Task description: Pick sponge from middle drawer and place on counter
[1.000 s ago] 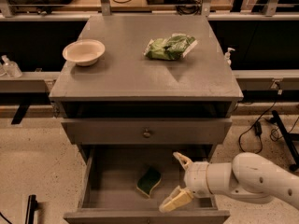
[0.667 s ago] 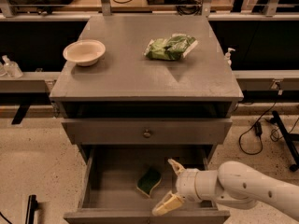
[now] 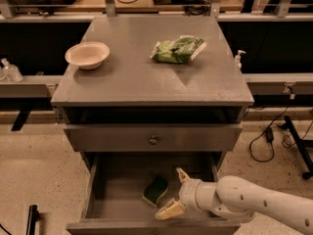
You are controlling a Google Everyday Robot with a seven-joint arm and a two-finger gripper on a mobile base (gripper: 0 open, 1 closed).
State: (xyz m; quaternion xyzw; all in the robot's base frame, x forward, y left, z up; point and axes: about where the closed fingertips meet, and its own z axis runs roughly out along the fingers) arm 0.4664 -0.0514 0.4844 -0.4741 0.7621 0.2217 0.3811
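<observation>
The sponge [image 3: 156,190], dark green on top with a pale yellow edge, lies on the floor of the open middle drawer [image 3: 105,192], near the centre. My gripper [image 3: 174,192] reaches in from the right on a white arm, just right of the sponge. Its two cream fingers are spread apart, one [image 3: 182,175] above and one [image 3: 169,211] below, with nothing between them. The counter [image 3: 137,72] is the grey top of the cabinet above.
A cream bowl [image 3: 88,55] sits at the counter's left and a crinkly green bag [image 3: 177,49] at its right. A closed drawer front with a small knob [image 3: 153,140] is above the open drawer. Cables [image 3: 266,136] and a black stand lie on the floor to the right.
My gripper has moved left inside the drawer, from right of the sponge to close beside it. The sponge has not moved.
</observation>
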